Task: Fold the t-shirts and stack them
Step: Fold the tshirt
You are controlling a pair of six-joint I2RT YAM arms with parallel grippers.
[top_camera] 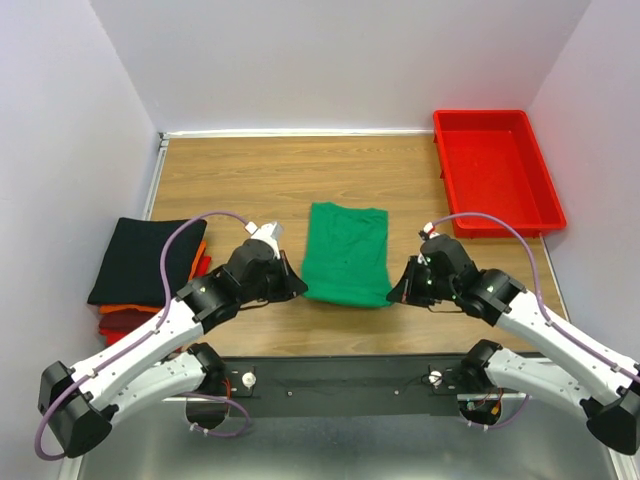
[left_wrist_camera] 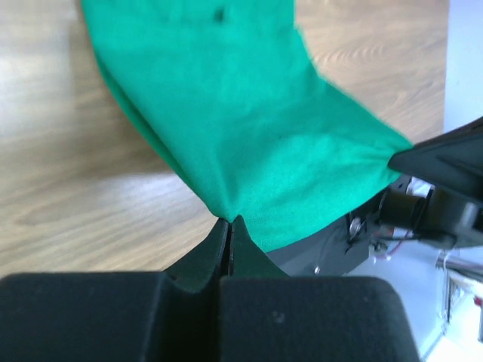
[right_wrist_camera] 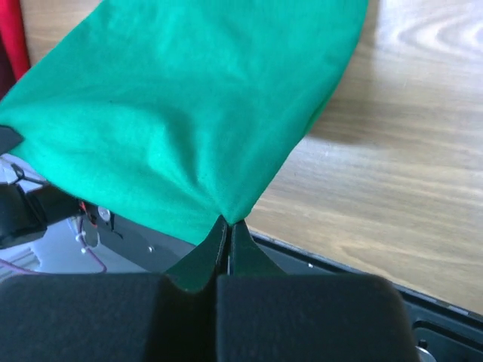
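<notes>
A bright green t-shirt point(top_camera: 346, 252) lies folded lengthwise in the middle of the table. My left gripper point(top_camera: 296, 288) is shut on its near left corner, where the green cloth point(left_wrist_camera: 249, 128) bunches at the pinched tips point(left_wrist_camera: 229, 223). My right gripper point(top_camera: 398, 294) is shut on the near right corner, and the green shirt point(right_wrist_camera: 189, 105) puckers at those tips point(right_wrist_camera: 229, 223). The near edge is lifted off the wood between the two grippers. At the left, a stack of folded t-shirts point(top_camera: 140, 262) has black on top, with orange and red edges point(top_camera: 128, 316) showing below.
A red plastic tray point(top_camera: 497, 170) stands at the back right. The table's near edge meets a dark metal rail point(top_camera: 340, 378) carrying the arm bases. White walls close in the back and both sides.
</notes>
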